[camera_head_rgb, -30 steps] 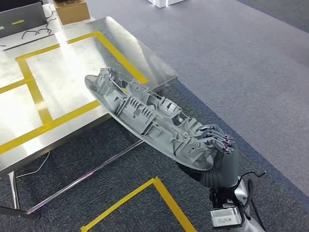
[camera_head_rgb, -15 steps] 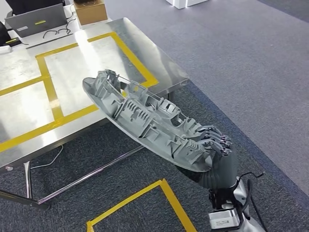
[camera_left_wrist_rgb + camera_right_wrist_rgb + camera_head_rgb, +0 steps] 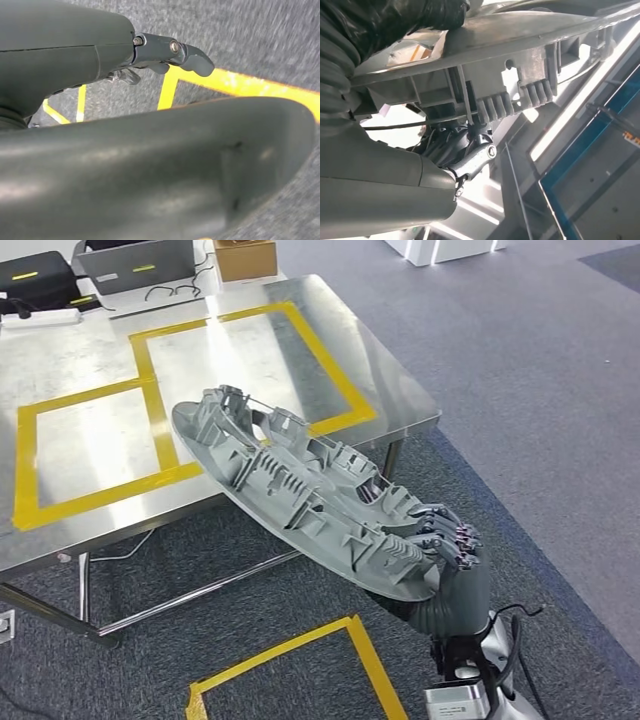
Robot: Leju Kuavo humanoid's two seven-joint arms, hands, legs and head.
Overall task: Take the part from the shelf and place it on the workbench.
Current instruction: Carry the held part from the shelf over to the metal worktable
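Note:
The part [image 3: 302, 485] is a long grey moulded plastic panel with ribs and clips on its upper face. My right hand [image 3: 453, 560] grips it at its near end, fingers [image 3: 449, 530] curled over the rim. The panel slants up and away to the left, its far end hanging over the front edge of the workbench [image 3: 98, 360], a steel table marked with yellow tape rectangles. In the right wrist view the part [image 3: 531, 35] lies across my right hand [image 3: 376, 175]. My left hand [image 3: 151, 160] hangs over the carpet, fingers [image 3: 170, 50] apart, holding nothing.
A laptop [image 3: 136, 260], a cardboard box [image 3: 245, 255] and a black case [image 3: 30, 275] sit along the table's far edge. Yellow tape [image 3: 302, 645] marks a rectangle on the grey carpet below the part. Open carpet stretches to the right.
The camera has swung left, so the whole table now sits further right in the picture. The part stays in my right hand's grip at the same slant.

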